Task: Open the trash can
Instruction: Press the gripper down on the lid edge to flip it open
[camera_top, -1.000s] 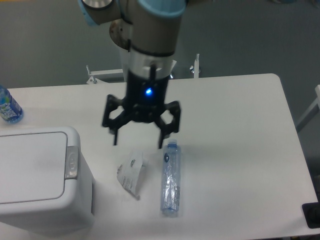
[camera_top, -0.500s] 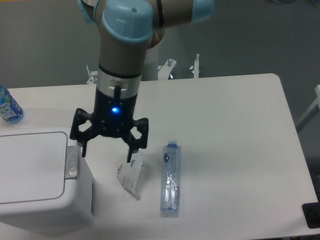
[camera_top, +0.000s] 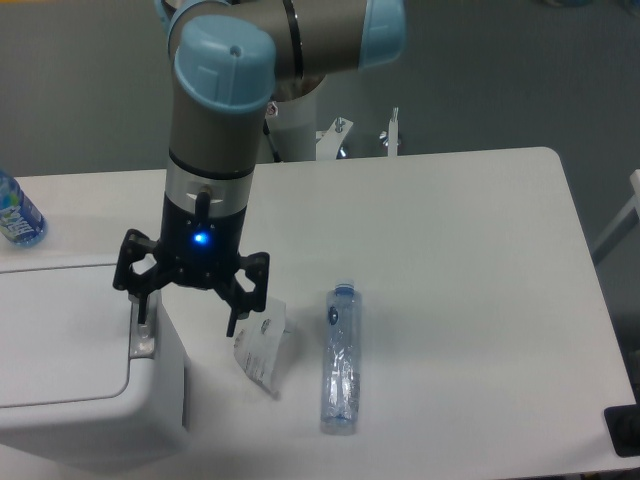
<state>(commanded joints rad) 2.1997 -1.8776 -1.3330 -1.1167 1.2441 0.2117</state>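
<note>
The trash can (camera_top: 70, 370) is a large light-grey bin at the front left of the table, its flat lid shut. Its grey push-button strip (camera_top: 143, 335) sits on the right rim. My gripper (camera_top: 186, 318) hangs open over the bin's right edge. Its left finger (camera_top: 141, 308) is right above the button strip, and its right finger (camera_top: 233, 318) is off the bin's side, over the table. Whether the left finger touches the strip I cannot tell.
A crumpled clear wrapper (camera_top: 262, 350) lies just right of the bin. A clear plastic bottle (camera_top: 340, 358) lies on its side beyond it. A blue-labelled bottle (camera_top: 17, 215) is at the far left edge. The white table (camera_top: 470, 260) stretches right.
The arm has swung left and down, from above the wrapper and bottle to over the bin's right rim. The gripper stayed open. The lid has not moved.
</note>
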